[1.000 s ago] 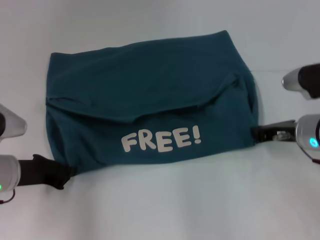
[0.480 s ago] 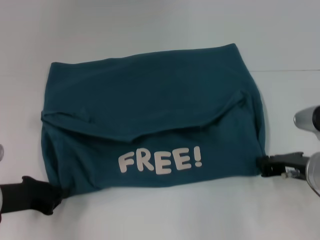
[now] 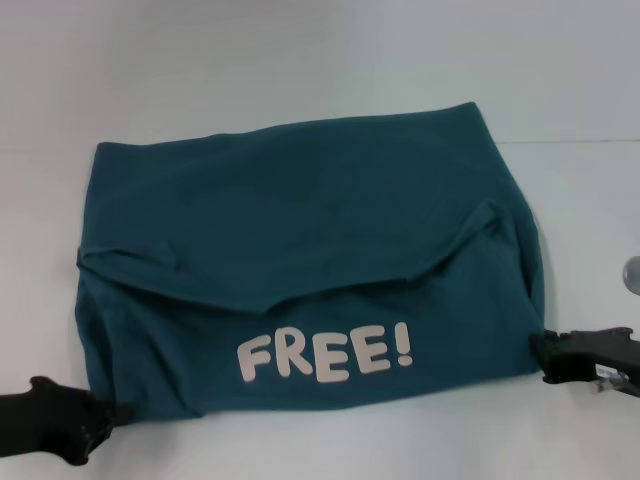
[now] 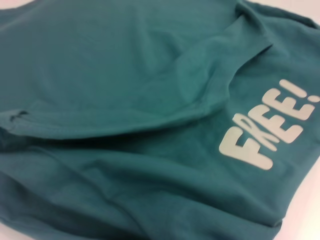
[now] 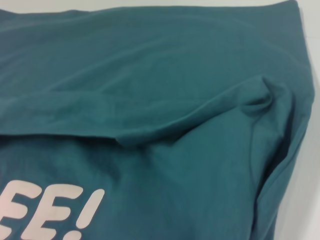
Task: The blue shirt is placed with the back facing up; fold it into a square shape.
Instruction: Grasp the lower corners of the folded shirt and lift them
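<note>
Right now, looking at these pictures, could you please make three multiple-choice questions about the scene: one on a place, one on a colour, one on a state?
1. Where is the left gripper?
A. at the near left corner of the blue shirt
B. at the shirt's far edge
C. above the print

2. What colour is the "FREE!" print?
A. yellow
B. white
C. black

3. How does the shirt lie?
A. spread flat with sleeves out
B. rolled into a tube
C. folded, with one layer lapping over another

Answers: 1 A, its black tip meets that corner in the head view, as the right gripper does on the other side. 2 B, pale letters on teal cloth. 3 C, a curved folded edge crosses above the print.
</note>
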Robot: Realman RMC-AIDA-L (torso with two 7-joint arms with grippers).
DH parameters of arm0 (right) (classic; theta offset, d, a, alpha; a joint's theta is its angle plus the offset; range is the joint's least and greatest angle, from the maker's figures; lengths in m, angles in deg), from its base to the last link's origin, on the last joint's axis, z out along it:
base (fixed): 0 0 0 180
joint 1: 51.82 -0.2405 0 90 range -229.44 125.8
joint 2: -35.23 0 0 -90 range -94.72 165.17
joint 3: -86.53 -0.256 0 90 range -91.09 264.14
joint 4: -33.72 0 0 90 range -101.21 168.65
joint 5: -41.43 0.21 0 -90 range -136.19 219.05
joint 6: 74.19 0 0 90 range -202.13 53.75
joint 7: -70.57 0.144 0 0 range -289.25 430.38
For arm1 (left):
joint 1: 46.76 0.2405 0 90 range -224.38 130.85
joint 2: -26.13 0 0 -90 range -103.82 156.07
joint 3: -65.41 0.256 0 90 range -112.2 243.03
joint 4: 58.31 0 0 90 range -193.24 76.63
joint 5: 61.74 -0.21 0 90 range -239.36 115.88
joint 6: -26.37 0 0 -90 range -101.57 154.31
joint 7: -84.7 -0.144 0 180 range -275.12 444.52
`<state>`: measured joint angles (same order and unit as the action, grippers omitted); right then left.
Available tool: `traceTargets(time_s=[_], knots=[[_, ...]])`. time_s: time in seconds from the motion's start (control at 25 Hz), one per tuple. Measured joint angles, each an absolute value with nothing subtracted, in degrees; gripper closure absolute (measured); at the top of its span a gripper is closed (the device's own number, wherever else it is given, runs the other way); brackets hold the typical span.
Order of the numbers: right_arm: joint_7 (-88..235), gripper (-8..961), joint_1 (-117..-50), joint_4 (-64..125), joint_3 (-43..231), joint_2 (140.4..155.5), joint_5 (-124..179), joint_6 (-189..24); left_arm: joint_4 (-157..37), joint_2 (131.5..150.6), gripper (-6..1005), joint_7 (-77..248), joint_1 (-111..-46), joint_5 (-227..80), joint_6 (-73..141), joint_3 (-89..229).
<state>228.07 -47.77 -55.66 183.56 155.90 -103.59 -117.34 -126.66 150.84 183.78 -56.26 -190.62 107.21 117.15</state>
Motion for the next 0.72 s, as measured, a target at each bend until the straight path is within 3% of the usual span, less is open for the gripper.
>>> traceTargets(time_s=[0.72], knots=[[227.68, 905, -38.52, -61.68, 186.91, 156.27, -103.58, -115.63, -129.58, 150.84, 916, 181.49, -52.40, -187.42, 113.73, 110.83]])
